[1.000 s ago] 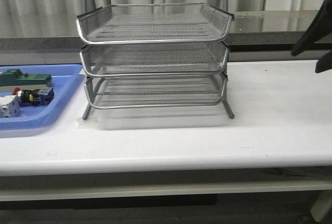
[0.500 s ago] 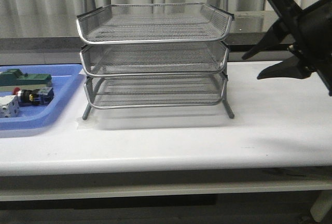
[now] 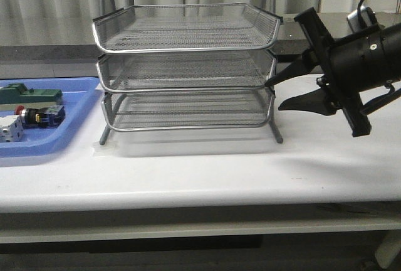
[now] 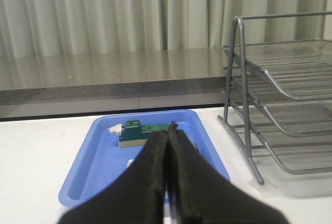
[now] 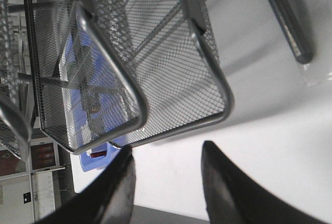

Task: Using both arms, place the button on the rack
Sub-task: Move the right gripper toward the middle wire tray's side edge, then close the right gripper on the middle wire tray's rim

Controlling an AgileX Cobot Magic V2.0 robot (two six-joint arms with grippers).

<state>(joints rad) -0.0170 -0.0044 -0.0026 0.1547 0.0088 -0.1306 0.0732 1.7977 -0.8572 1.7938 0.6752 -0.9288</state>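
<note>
The button [image 3: 39, 116], with a red head and a dark blue rear block, lies in the blue tray [image 3: 75, 111] at the far left of the table. The silver three-tier wire rack [image 3: 188, 50] stands mid-table. My right gripper [image 3: 274, 95] is open, and its tips are close beside the rack's right edge at middle-tier height. In the right wrist view the open fingers [image 5: 167, 151] point at the rack's mesh corner [image 5: 171, 53]. My left gripper [image 4: 168, 130] is shut and empty, hovering over the blue tray [image 4: 98, 156]. Its fingers hide the button there.
A green block [image 3: 31, 94] and a white cube-like part [image 3: 9, 130] share the blue tray. The green block [image 4: 137, 130] also shows just beyond the left fingertips, with the rack's frame [image 4: 244, 105] to one side. A grey counter and curtains run behind the table.
My right arm has swung in from the upper right edge and down to the left, bringing its open gripper up to the rack's right side. The tray's contents have not moved.
</note>
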